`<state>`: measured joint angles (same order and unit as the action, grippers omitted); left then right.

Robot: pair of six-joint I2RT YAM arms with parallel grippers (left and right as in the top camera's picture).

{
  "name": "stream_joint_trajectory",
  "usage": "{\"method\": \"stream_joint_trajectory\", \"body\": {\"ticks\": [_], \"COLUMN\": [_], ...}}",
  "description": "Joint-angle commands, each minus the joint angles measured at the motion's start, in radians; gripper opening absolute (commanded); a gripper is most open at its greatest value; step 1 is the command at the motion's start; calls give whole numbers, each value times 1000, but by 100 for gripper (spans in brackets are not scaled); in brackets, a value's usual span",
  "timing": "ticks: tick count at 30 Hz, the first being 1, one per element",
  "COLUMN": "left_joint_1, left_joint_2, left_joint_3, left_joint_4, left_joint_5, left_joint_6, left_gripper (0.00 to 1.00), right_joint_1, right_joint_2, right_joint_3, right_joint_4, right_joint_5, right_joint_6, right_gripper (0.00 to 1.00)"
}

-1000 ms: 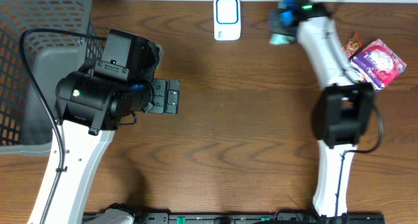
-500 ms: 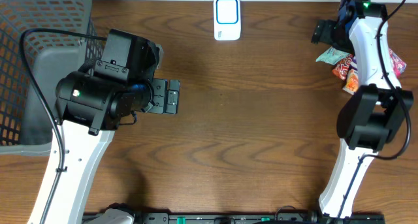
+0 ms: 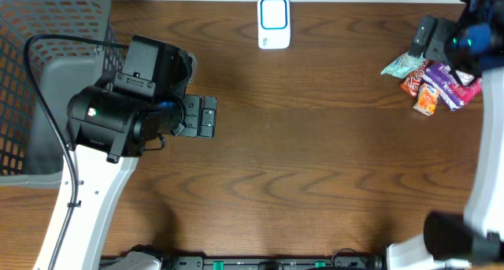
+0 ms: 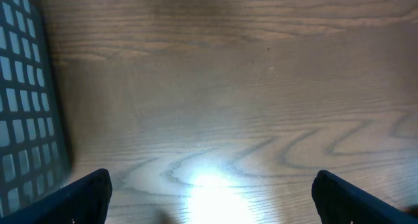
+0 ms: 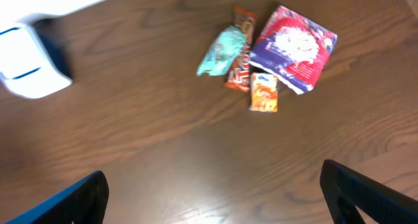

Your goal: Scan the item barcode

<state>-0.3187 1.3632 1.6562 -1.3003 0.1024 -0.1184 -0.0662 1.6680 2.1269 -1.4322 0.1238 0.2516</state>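
The left arm rises from the near edge of the table and bends to the right beside the basket. Its left gripper lies level above bare wood. In the wrist view its fingers sit at the two bottom corners, spread wide, with only wood grain and a patch of glare between them. The basket's mesh wall runs down the left side of that view.

The right arm stands along the far right edge and reaches up to the back corner. The right gripper hangs above the snacks. Its fingers are also spread wide and hold nothing.

The snacks lie in a loose cluster on the table at the back right: a teal packet, a red bar touching it, an orange pack just below, and a purple pouch on the right. The scanner, white with a blue face, stands at the back middle, well apart from them.

From overhead the right wrist is blurred and covers part of the pouch, and most of that arm is cut off by the frame edge. The scanner is blurred in the right wrist view. I can't make out a barcode on any snack.
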Motion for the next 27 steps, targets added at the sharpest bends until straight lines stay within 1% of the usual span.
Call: {"method": "stream_joint_trajectory", "body": {"ticks": [1, 7, 10, 13, 16, 27], "left_joint_1": [1, 1, 1, 1, 1, 1], "left_joint_2": [-5, -5, -5, -5, -5, -5], "left_joint_3": [1, 1, 1, 1, 1, 1], "left_joint_4": [-1, -1, -1, -1, -1, -1], "left_joint_5": [2, 2, 2, 2, 2, 2], "left_joint_6": [6, 6, 6, 6, 6, 6], "left_gripper": [98, 98, 98, 98, 98, 98], "right_joint_1": [68, 210, 253, 271, 271, 271], "right_joint_2": [-109, -306, -359, -376, -374, -374], "right_joint_3": [-106, -356, -428, -455, -455, -455], "right_joint_4": [-10, -9, -39, -92, -185, -193], "right_joint_5": [-10, -31, -78, -126, -137, -137], "right_joint_6": [2, 15, 18, 17, 17, 17], "right_gripper": [99, 99, 99, 99, 99, 99]}}
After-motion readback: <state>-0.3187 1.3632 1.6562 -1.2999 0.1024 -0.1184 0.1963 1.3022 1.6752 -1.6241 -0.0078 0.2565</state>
